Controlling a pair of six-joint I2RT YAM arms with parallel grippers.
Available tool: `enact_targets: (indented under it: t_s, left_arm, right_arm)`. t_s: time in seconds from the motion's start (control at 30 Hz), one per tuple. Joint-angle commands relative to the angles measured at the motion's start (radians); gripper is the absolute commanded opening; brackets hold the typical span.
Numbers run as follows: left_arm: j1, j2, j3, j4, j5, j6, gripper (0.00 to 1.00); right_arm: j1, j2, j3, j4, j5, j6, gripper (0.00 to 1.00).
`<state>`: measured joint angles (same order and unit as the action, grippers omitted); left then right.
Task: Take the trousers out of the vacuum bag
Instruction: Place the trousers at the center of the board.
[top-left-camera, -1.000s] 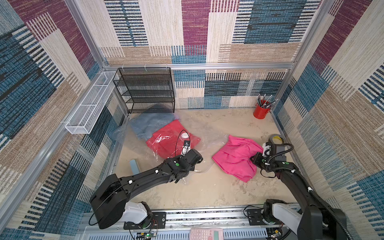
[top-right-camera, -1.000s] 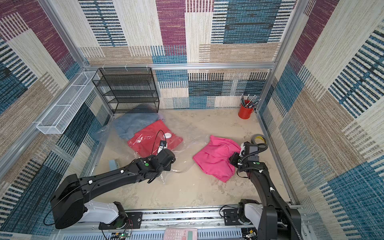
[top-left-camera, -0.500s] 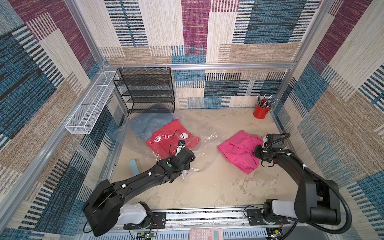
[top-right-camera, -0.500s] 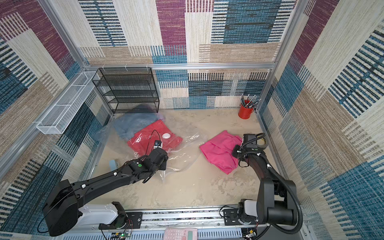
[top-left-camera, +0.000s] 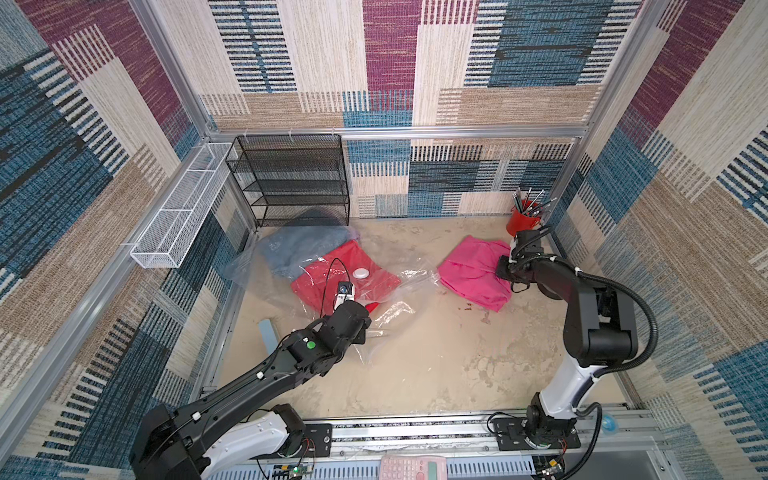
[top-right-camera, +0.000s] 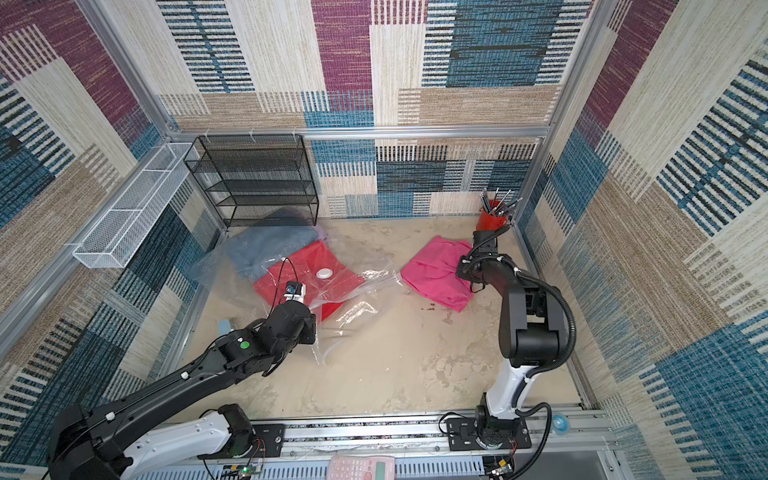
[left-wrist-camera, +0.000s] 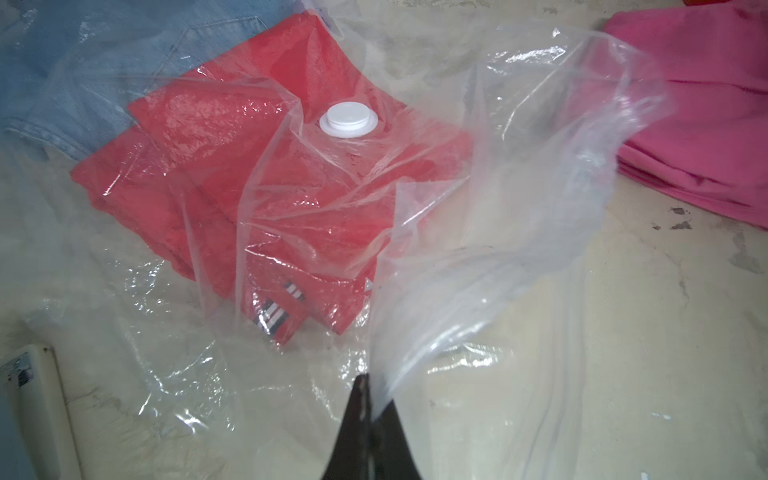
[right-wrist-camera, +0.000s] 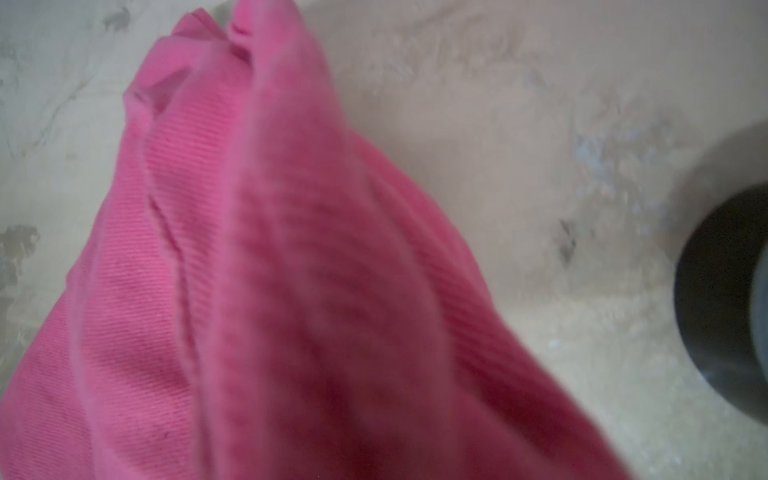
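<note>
Left pincer (left-wrist-camera: 367, 384) on crinkly vacuum bag (left-wrist-camera: 511, 199)

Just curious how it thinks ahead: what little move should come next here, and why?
Probably the right jaws should let go of the pink trousers: they already lie wholly outside the vacuum bag. The left jaws pinch the bag's plastic, and the red trousers and denim trousers are inside it, waiting for a free arm.

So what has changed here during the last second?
The right hand dragged the pink trousers it grips toward the back, nearer the red cup. The left hand, shut on the vacuum bag, drew back toward its base. The red trousers stayed inside.
</note>
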<state>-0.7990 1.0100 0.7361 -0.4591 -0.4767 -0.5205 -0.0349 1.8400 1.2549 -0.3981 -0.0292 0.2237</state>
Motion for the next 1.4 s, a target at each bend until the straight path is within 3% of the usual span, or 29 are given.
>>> enact_targets:
  t_s: [0.0,0.17,0.3,0.43,0.63,0.97,1.17,1.37]
  left_arm:
    - [0.001,-0.031,-0.007,-0.062,-0.038,0.025,0.0]
    - [0.001,-0.046,-0.004,-0.079,-0.038,0.02,0.0]
    - [0.001,-0.052,-0.009,-0.072,-0.035,0.019,0.0]
    - [0.002,-0.041,0.004,-0.069,-0.032,0.019,0.0]
    - [0.001,-0.036,0.013,-0.062,-0.031,0.02,0.0]
    - [0.001,-0.05,0.01,-0.046,-0.012,0.04,0.0]
    - [0.002,-0.047,0.012,-0.04,0.008,0.033,0.0]
    - [0.002,-0.048,0.019,-0.042,0.009,0.028,0.0]
  right_arm:
    - [0.044,0.088,0.103,0.016,0.086,-0.029,0.0]
    - [0.072,0.253,0.293,-0.055,0.091,-0.082,0.0]
    - [0.072,0.292,0.331,-0.064,-0.004,-0.081,0.0]
    - [0.072,0.236,0.241,0.043,-0.11,0.021,0.0]
    - [0.071,0.065,0.004,0.304,-0.257,0.283,0.0]
    - [0.071,-0.077,-0.357,0.669,-0.267,0.646,0.0]
    - [0.076,0.006,-0.361,0.767,-0.374,0.741,0.0]
    - [0.133,0.055,-0.314,0.814,-0.302,0.824,0.0]
